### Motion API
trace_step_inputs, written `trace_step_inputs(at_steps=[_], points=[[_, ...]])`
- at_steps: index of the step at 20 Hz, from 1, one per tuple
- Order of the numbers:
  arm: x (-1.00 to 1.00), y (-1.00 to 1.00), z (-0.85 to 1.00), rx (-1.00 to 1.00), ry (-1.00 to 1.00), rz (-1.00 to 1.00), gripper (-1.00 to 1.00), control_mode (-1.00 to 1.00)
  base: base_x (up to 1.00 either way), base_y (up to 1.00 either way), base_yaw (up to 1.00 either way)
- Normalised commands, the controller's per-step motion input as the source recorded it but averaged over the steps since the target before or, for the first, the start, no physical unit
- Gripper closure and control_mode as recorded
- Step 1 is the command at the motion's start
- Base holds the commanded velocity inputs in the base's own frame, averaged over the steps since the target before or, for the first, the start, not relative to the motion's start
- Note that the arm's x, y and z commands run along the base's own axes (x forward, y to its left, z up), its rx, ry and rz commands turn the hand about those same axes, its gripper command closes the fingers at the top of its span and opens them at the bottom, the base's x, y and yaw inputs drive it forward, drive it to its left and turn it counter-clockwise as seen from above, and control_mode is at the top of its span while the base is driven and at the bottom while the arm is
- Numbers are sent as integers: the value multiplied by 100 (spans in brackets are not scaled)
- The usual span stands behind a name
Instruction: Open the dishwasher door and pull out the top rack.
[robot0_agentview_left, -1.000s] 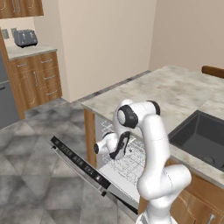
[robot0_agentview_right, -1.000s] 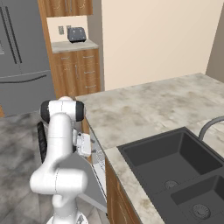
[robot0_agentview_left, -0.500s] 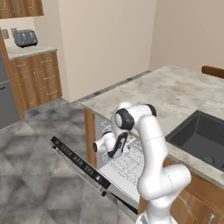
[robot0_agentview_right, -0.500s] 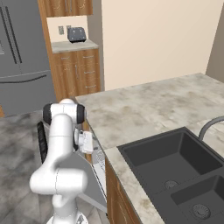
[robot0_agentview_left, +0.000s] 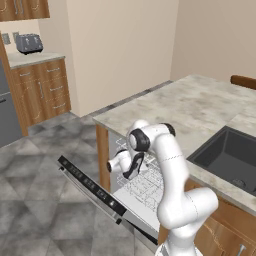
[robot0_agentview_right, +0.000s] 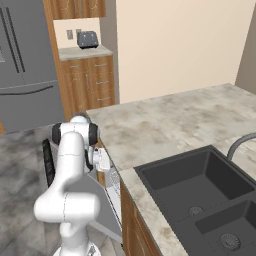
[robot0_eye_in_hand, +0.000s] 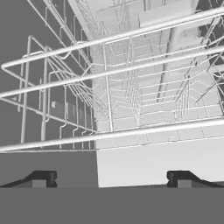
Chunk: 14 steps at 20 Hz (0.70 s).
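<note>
The dishwasher door (robot0_agentview_left: 90, 185) hangs open and lowered toward the floor, its black button strip along the outer edge; it also appears as a grey panel (robot0_agentview_right: 94, 199). My gripper (robot0_agentview_left: 123, 168) reaches into the opening under the counter, up against the pale wire top rack (robot0_agentview_left: 145, 184). In the hand view the top rack's (robot0_eye_in_hand: 114, 133) front rails run across close ahead, just above my gripper (robot0_eye_in_hand: 111, 177). Its fingertips (robot0_eye_in_hand: 41, 178) stand wide apart, open, with nothing between them. From the right, the gripper (robot0_agentview_right: 102, 160) sits at the dishwasher's mouth.
A speckled stone counter (robot0_agentview_left: 200, 107) tops the dishwasher, with a dark sink (robot0_agentview_right: 200, 180) to the right. Brown wooden cabinets (robot0_agentview_left: 42, 95) and a toaster (robot0_agentview_left: 28, 44) stand at the back left beside a grey fridge (robot0_agentview_right: 25, 75). Grey tiled floor (robot0_agentview_left: 45, 210) lies around the door.
The arm's upper joint has swung a little left and lower. The hand has edged in toward the rack, jaws still wide. Door and rack have not moved.
</note>
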Motion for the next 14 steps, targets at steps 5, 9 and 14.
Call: trace_step_inputs(at_steps=[5, 9, 14], points=[[34, -2, -46, -14, -1, 1, -100, -100, 0, 0, 0], [47, -11, -3, -11, -3, 0, -100, -100, 0, 0, 0], [27, 0, 0, -7, -1, 0, -100, -100, 0, 0, 0]])
